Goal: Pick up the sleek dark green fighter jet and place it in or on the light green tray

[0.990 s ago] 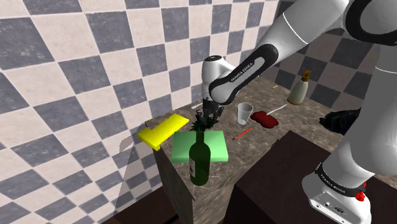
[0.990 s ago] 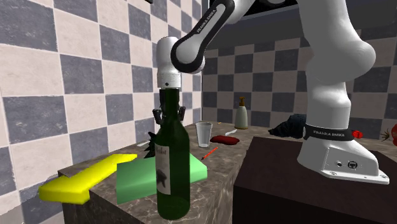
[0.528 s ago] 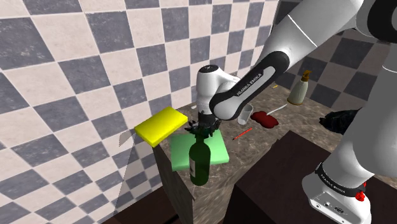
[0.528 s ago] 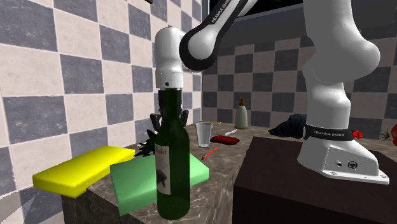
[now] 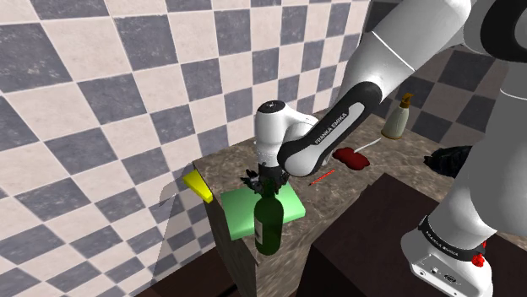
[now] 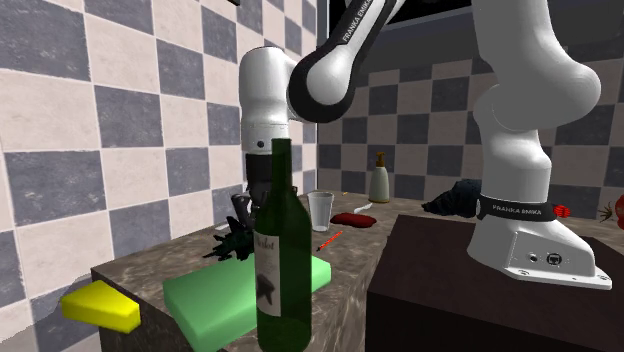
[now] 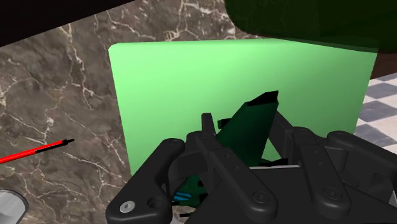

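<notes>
Tall green bottle [image 5: 268,224] crowds tray [image 5: 238,202] edge; rest of tray open.

We see walls of grey-blue and cream checkered tiles [image 5: 101,76] rising behind and beside a brown marble counter with white veins [image 7: 57,83]; the light is even.

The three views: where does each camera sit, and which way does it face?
Shoulder view: beside the stand, looking down over the counter; the white arm reaches to the view's left.
Second exterior view: low at the counter's end, looking along it past the dark bottle; arm and stand at its right.
Wrist view: on the hand, looking down at the green tray; pincer clasps the dark green jet.
Shared: both exterior views show bottle, tray, arm.
</notes>
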`<state>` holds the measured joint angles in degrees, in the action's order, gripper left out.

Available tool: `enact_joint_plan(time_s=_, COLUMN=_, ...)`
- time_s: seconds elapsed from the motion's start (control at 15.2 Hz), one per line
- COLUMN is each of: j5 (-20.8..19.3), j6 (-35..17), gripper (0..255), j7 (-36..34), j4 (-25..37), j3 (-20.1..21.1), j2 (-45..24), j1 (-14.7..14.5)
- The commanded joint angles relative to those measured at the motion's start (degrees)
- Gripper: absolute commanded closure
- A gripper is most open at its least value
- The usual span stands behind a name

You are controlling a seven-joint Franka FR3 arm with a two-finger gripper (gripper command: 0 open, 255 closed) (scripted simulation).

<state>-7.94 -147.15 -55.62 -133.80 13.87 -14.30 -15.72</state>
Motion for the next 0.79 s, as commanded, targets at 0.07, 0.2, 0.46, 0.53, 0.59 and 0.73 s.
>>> enact_joint_plan(time_s=0.07, j5=-1.1, j6=-1.9, gripper=255, j7=-0.9, j4=0.0, j3=-0.5, j2=-2.1, j1=-0.4)
enact_joint_plan(time_s=0.2, j5=-1.9, j6=-3.3, gripper=255, j7=-1.5, j4=0.1, j3=-0.9, j2=-3.5, j1=-0.7)
enact_joint_plan(time_s=0.46, j5=-3.2, j6=-5.5, gripper=255, j7=-2.5, j4=0.4, j3=-1.7, j2=-6.1, j1=-1.3)
enact_joint_plan(time_s=0.53, j5=-3.2, j6=-5.5, gripper=255, j7=-2.5, j4=0.4, j3=-1.7, j2=-6.1, j1=-1.3)
enact_joint_plan(time_s=0.59, j5=-3.2, j6=-5.5, gripper=255, j7=-2.5, j4=0.4, j3=-1.7, j2=-6.1, j1=-1.3)
enact_joint_plan(time_s=0.73, j5=-3.2, j6=-5.5, gripper=255, j7=-2.5, j4=0.4, j3=-1.7, j2=-6.1, j1=-1.3)
